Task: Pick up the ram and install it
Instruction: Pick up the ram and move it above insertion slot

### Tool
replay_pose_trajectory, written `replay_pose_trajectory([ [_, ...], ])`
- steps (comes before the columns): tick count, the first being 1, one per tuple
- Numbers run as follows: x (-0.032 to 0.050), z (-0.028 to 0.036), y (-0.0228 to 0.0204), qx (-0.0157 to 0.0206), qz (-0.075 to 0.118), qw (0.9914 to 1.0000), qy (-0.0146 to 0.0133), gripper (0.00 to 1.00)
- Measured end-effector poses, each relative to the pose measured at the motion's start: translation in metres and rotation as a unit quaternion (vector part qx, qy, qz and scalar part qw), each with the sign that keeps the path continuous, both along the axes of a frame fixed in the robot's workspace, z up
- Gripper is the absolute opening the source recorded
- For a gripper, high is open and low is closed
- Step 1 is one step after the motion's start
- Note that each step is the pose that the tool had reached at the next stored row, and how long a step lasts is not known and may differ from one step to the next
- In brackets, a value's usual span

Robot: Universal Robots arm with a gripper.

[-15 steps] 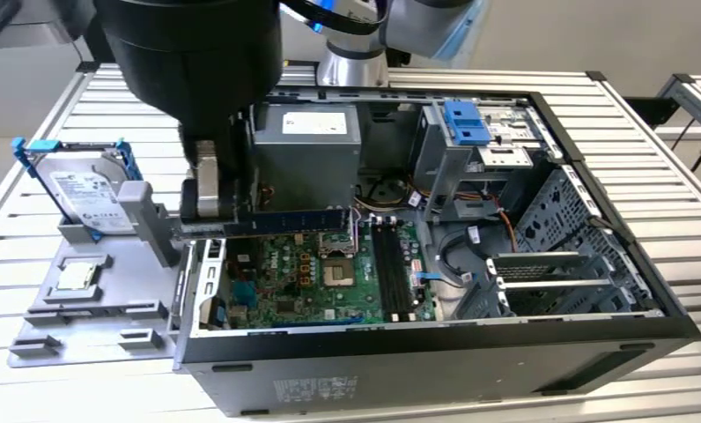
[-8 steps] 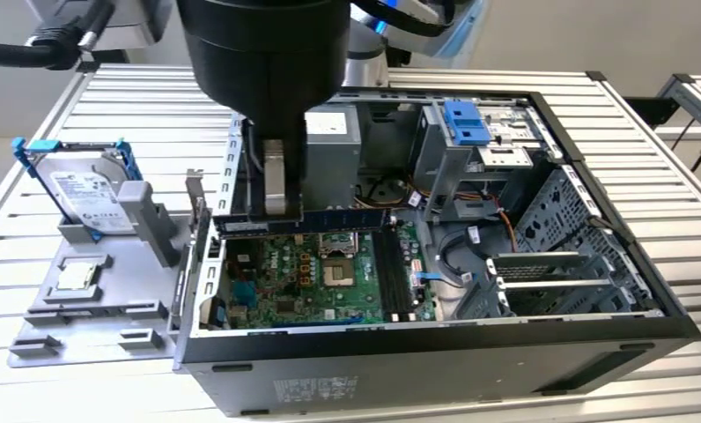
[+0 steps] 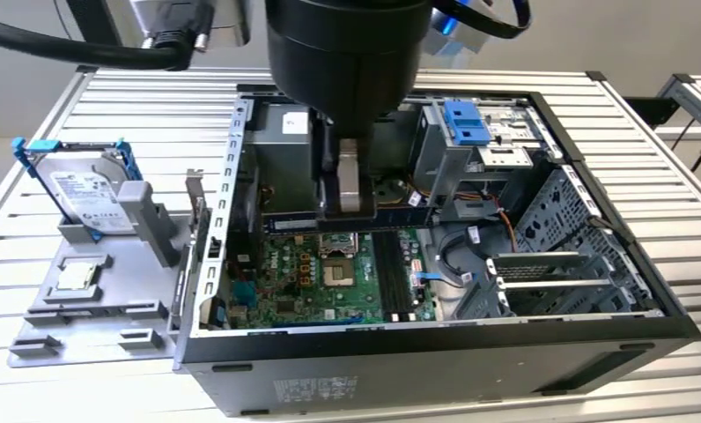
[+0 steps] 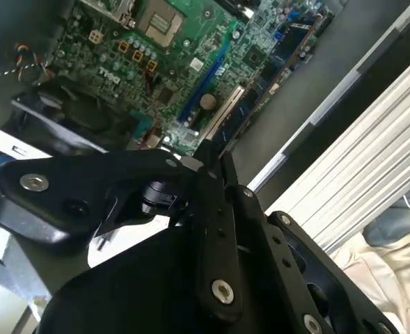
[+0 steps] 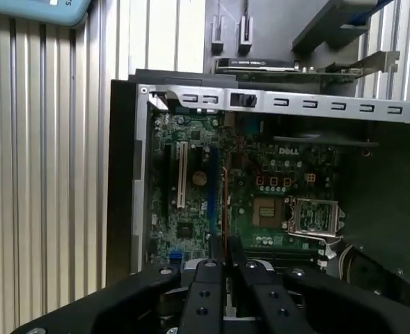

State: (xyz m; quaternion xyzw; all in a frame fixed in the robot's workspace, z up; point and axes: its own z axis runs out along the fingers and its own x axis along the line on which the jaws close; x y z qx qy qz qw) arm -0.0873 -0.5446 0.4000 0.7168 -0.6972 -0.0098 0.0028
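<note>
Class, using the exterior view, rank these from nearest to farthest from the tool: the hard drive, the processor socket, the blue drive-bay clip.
1. Processor socket, just beneath the tool, inside the case.
2. Blue drive-bay clip, on the case, toward the exterior view's right.
3. Hard drive, outside the case, on the exterior view's left.

White lettering marks the motherboard [image 5: 191, 229], with printed labels on the hard drive [image 3: 86, 187] and the case [image 3: 445, 370]; wording not transcribed.

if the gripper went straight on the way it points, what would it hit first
Likely the motherboard near the CPU socket, and the ram clamped in the gripper would touch it first. Depth is hard to judge.
</note>
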Motion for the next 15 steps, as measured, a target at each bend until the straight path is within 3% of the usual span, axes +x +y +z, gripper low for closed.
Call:
replay_pose_trajectory([
  [15,0.0683,0.0,-0.0001,0.0,0.0,1.0,0.0,0.0],
])
